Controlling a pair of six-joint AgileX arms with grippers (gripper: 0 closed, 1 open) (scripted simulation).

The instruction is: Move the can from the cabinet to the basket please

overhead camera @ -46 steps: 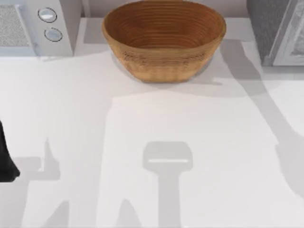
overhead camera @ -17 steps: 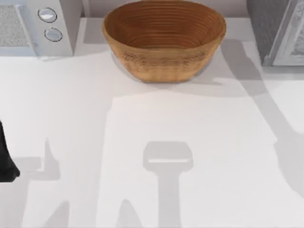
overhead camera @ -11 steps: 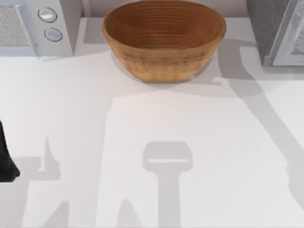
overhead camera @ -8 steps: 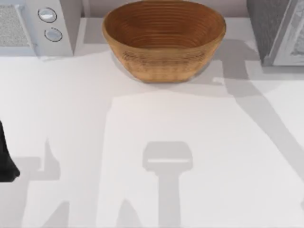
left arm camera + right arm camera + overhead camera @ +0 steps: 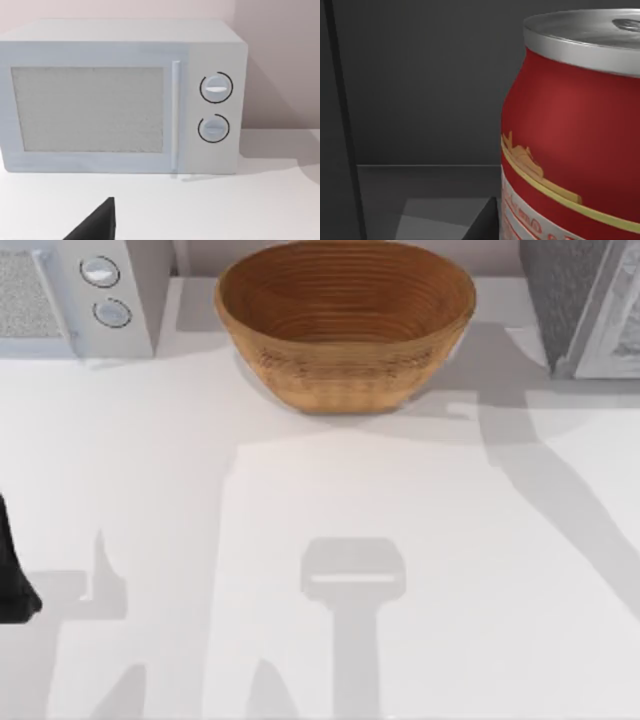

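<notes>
Red can (image 5: 570,135) looms close inside the cabinet (image 5: 420,85); my right fingers' spread I cannot tell; I should centre before closing.

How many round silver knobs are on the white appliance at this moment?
2. The upper knob and the lower knob sit one above the other on the white appliance, right of its door; the top view shows the same two at the table's far left.

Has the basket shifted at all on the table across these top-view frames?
No. The basket sits in the same spot between the white microwave and the cabinet, with matching gaps to both.
</notes>
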